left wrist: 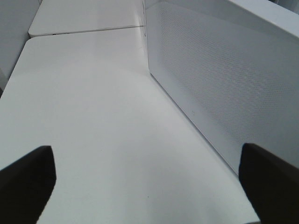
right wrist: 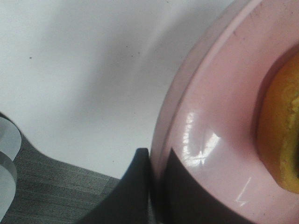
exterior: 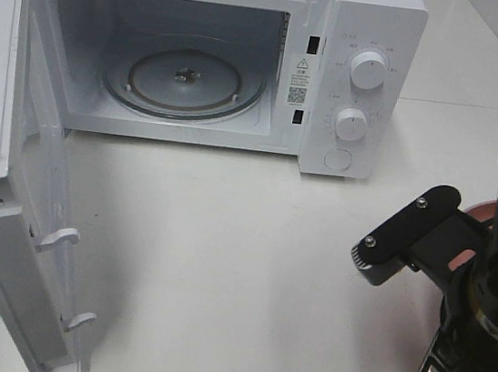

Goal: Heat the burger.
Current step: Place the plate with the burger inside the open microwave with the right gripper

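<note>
Currently the microwave (exterior: 363,18) door (exterior: 16,210) is standing wide open and the glass turntable (exterior: 185,77) is lying bare, so opening looks done. The right gripper (right wrist: 156,186) is pinching the pink plate (right wrist: 210,116) by its rim, jaws nearly shut. The burger (right wrist: 282,130) is sitting on that plate, well apart from the oven. The left gripper (left wrist: 148,182) is gaping fully, holding nothing. Remaining: loading, closing, setting the dials (exterior: 368,70).

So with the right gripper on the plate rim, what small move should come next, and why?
Probably lift the pink plate a little and start toward the microwave: the right gripper is shut on its rim, the burger sits on it, the door stands open and the glass turntable is bare.
</note>
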Controlling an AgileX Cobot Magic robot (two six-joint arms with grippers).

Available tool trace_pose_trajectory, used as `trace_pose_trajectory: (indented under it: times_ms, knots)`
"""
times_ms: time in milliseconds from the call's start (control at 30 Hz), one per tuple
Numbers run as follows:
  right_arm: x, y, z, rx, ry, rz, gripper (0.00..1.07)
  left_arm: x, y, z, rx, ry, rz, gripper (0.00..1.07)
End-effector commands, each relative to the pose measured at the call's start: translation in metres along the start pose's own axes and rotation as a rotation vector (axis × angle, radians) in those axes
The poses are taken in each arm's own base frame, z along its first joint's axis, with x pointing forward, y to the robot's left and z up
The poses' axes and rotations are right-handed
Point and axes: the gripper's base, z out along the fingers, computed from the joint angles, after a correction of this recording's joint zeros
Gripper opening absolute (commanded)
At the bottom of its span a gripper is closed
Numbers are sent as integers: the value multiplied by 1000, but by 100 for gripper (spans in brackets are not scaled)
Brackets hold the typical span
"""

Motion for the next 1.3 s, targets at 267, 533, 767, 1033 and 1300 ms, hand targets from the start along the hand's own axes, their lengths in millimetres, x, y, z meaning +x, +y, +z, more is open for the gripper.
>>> trace_pose_trajectory:
  times_ms: [267,533,767,1033,1300]
  knots:
    - [6,22,-16,85,-95,-179,0,2,-1,-3,4,-27,-5,102]
    - [7,32,-22,107,-140,-302,0,2,-1,-3,4,-27,-5,102]
    - [8,41,-25,100,-181,-437,0,2,-1,-3,4,-27,-5,102]
    - [4,46,-26,72,-239,-591,0,2,-1,-3,4,-27,-5,102]
    - [-4,51,-28,71,-337,-750,1,2,-1,-3,4,-27,-5,102]
